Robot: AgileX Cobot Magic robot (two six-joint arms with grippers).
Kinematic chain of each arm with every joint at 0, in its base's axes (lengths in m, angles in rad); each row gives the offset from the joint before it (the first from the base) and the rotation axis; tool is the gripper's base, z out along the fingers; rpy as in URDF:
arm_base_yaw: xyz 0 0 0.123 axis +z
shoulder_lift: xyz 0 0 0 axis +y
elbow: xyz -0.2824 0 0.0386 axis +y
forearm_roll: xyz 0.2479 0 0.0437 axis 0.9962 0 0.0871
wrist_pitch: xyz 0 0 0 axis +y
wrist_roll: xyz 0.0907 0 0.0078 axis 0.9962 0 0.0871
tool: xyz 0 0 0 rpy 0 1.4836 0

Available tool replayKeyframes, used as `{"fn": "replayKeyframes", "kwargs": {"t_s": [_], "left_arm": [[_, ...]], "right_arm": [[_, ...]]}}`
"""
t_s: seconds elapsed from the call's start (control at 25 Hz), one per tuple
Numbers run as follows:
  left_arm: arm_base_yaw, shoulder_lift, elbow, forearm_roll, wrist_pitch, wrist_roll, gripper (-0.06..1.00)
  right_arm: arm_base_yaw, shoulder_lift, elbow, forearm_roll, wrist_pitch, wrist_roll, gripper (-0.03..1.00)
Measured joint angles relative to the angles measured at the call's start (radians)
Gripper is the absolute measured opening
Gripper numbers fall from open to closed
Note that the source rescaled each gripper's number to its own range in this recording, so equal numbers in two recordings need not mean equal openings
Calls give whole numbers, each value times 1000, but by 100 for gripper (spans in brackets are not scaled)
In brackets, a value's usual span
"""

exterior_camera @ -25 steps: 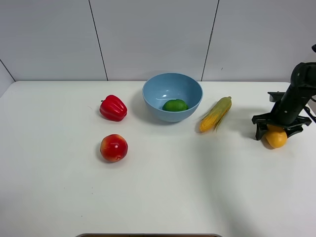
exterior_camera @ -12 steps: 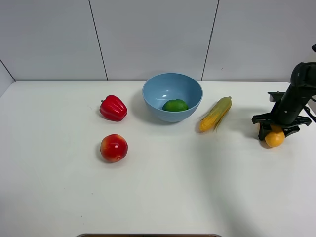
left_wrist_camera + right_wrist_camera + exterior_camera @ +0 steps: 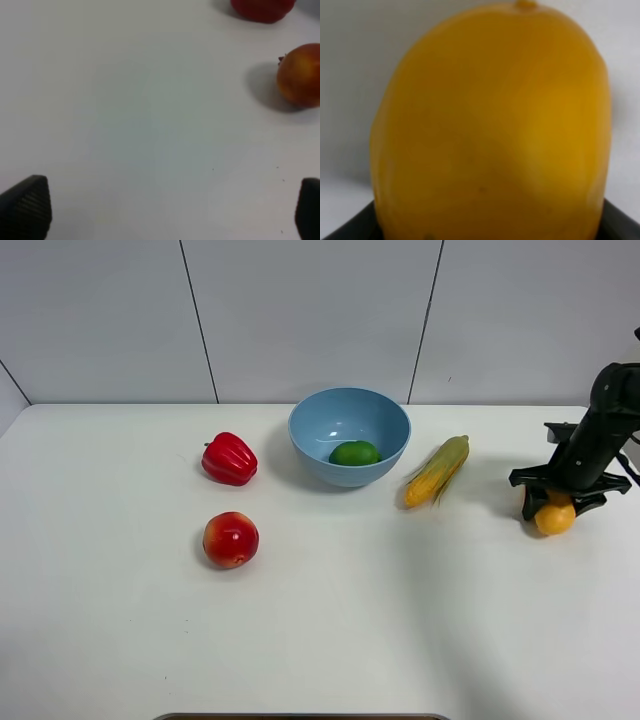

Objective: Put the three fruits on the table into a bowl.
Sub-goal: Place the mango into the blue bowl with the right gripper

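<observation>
My right gripper [image 3: 558, 502] is shut on the yellow-orange mango [image 3: 555, 519] at the far right of the white table [image 3: 350, 630], holding it at or just above the surface. The mango fills the right wrist view [image 3: 490, 125]. The green lime [image 3: 355, 453] lies inside the light-blue bowl [image 3: 318, 466] at the back middle. The red-and-yellow apple [image 3: 231, 539] sits on the table at front left and also shows in the left wrist view [image 3: 300, 75]. My left gripper [image 3: 165, 210] is open and empty over bare table, away from the apple; it is outside the high view.
A glossy red bell pepper [image 3: 229, 459] sits left of the bowl, behind the apple. A corn cob with green husk [image 3: 437, 471] lies between the bowl and the mango. A panelled wall stands behind the table.
My right gripper has closed in on the mango and shifted it slightly up and left. The other things have not moved.
</observation>
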Motion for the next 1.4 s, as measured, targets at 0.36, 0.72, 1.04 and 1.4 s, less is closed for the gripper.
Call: {"fn": "replayKeyframes", "kwargs": {"t_s": [0.36,0.72,1.04,1.4], "left_arm": [[0,0,0,0,0,0,100],[0,0,0,0,0,0,100],[0,0,0,0,0,0,100],[0,0,0,0,0,0,100]], "right_arm": [[2,-153,0,58,0,1,0],[111,-230,-24,104,32,-32,0],[292,-230,-212,104,91,-32,0],[497,-175,-369,110,52,-30,0]]}}
